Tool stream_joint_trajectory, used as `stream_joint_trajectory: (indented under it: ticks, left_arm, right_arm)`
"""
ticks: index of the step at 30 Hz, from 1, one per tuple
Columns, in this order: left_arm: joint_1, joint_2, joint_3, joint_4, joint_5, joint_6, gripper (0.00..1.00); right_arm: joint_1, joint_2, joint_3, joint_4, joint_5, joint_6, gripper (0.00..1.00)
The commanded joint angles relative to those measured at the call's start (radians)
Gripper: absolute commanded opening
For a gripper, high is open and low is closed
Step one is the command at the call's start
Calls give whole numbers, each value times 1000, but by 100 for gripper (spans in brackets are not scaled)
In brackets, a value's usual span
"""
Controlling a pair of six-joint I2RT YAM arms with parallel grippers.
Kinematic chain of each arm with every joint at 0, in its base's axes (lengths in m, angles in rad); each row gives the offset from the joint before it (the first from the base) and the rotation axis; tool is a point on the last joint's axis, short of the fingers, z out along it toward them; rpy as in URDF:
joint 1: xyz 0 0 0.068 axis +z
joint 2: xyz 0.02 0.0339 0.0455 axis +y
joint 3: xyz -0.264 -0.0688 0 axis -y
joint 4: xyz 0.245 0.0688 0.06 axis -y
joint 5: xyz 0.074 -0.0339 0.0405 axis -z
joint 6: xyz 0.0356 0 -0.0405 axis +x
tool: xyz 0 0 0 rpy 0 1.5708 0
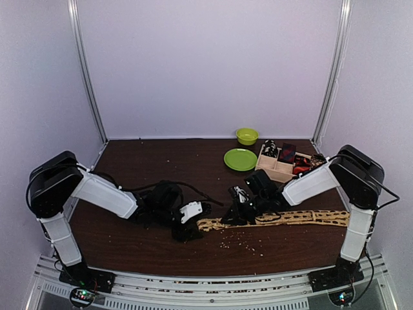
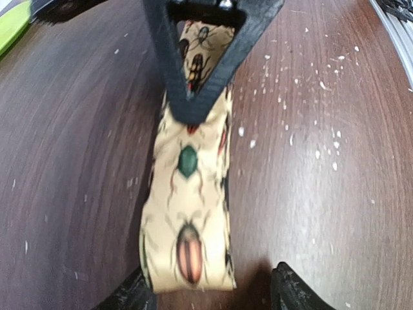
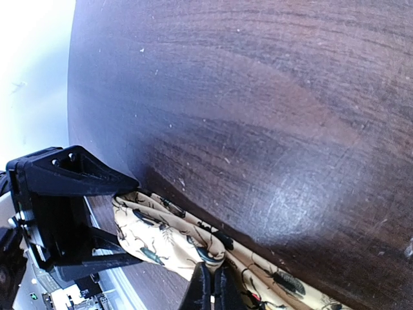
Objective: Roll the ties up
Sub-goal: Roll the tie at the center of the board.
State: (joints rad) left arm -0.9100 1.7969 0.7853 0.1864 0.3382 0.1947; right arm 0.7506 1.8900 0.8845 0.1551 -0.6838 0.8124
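Tan tie [image 1: 303, 217]: one, flat along the counter's near edge, long axis left–right, short end pointing left.
Wrist views only: beetle print; from overhead it reads as spots.
Left tool [image 2: 211, 289]: wide, straddling that end.
Right tool [image 3: 211, 287]: pinched on the tie.
Tray [image 1: 279, 171]: far-right corner, holds rolled bundles [image 1: 287, 153], count unclear.

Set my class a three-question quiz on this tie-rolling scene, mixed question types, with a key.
1. True or false: the tan beetle-print tie is already rolled up.
2. Which gripper is shut on the tie? A) left gripper B) right gripper C) neither
3. Fill in: the plate left of the wooden tray is ____.
Key: 1 false, it lies stretched along the table; 2 B, the left one stands open; 3 green.
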Motion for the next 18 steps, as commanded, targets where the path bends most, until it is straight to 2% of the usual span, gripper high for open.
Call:
stream_joint_trajectory:
  ticks: [1, 10, 16, 18]
  left_arm:
    - [-2, -31, -88, 178, -46, -80, 62]
    - [-1, -5, -138, 295, -54, -113, 60]
    - [-1, 34, -105, 309, -46, -128, 61]
    - [-1, 41, -93, 303, -20, -112, 55]
  right_arm:
    - [7, 26, -32, -34, 65, -41, 0]
    - [8, 21, -50, -37, 89, -65, 0]
    - [12, 27, -49, -42, 97, -74, 0]
    - [14, 30, -47, -46, 99, -76, 0]
